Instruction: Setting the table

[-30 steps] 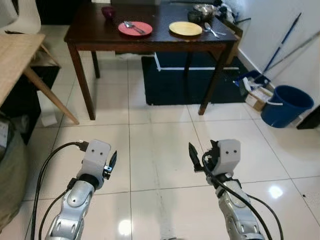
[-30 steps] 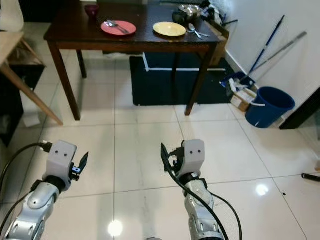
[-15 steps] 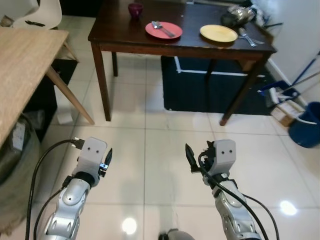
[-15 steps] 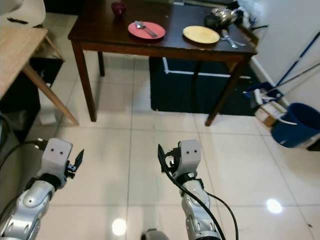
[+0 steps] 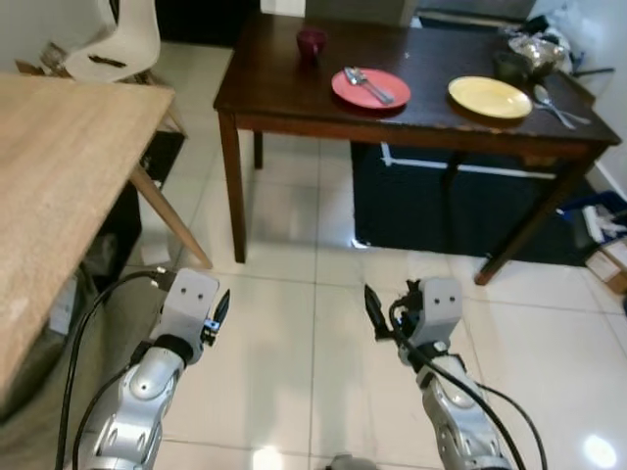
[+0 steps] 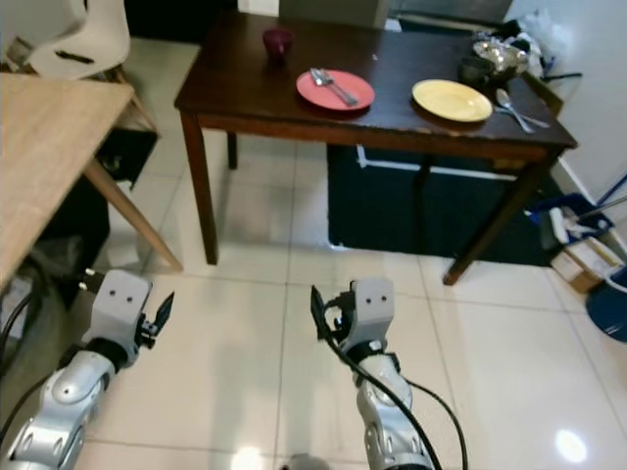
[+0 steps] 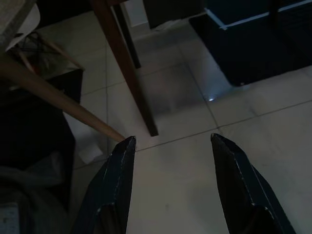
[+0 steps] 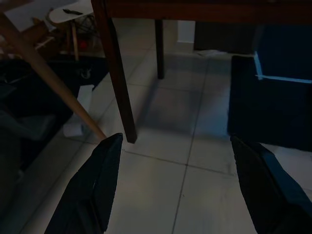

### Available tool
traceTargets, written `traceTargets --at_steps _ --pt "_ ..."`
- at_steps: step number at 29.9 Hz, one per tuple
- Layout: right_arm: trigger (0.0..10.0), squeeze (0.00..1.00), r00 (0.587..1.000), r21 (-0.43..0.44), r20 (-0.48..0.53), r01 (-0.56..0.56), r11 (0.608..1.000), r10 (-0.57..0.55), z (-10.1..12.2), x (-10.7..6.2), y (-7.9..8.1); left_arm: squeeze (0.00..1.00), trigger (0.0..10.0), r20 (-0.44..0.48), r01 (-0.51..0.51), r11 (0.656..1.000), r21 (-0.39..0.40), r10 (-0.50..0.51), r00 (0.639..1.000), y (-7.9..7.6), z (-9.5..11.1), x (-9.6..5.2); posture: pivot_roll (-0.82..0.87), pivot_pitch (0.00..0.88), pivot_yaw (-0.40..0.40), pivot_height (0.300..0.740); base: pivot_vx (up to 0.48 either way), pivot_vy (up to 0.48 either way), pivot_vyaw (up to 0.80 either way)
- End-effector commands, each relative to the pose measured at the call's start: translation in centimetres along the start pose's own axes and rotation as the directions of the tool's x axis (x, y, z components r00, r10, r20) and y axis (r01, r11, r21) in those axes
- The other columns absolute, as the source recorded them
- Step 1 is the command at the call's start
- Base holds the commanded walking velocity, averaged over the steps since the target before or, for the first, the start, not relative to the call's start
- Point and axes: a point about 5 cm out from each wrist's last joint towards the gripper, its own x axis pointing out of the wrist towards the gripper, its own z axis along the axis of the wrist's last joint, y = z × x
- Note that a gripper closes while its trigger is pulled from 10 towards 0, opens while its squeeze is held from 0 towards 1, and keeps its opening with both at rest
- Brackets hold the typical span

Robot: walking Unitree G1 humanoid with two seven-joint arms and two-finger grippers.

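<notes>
Both tools, left (image 7: 170, 146) and right (image 8: 178, 146), spread empty; red plate (image 5: 370, 88) holds cutlery (image 5: 366, 83), the surface (image 5: 284, 93) now nearer.

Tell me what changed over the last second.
The whole robot turned left and came closer: the dark table slid right in view and more of the light wooden table appeared. The red plate, yellow plate and spoons lie as before. Both claws, left and right, stay open and empty.
</notes>
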Motion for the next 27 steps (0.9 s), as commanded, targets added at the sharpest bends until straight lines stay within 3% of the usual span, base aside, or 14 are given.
traceTargets --at_steps 1,16,27 --pt "10.0 0.00 0.999 0.000 -0.029 0.019 1.000 -0.019 -0.7 -0.4 -0.6 0.00 10.0 -0.016 0.030 1.000 0.009 -0.030 0.999 -0.7 -0.3 -0.1 -0.12 0.005 0.020 0.740 0.000 0.000 0.00" --pt "10.0 0.00 0.999 -0.005 -0.030 0.018 1.000 -0.018 -0.7 -0.4 -0.6 0.00 10.0 -0.049 0.177 0.984 0.033 -0.176 0.983 -1.5 -0.4 -0.6 -0.11 0.000 0.024 0.740 0.000 0.000 0.00" --pt "10.0 0.00 0.998 0.018 -0.046 0.036 0.999 -0.035 -1.1 -0.6 -0.6 0.00 10.0 -0.045 0.217 0.976 -0.030 -0.219 0.975 -1.8 0.0 -0.5 -0.12 0.002 0.030 0.740 0.000 0.000 0.00"
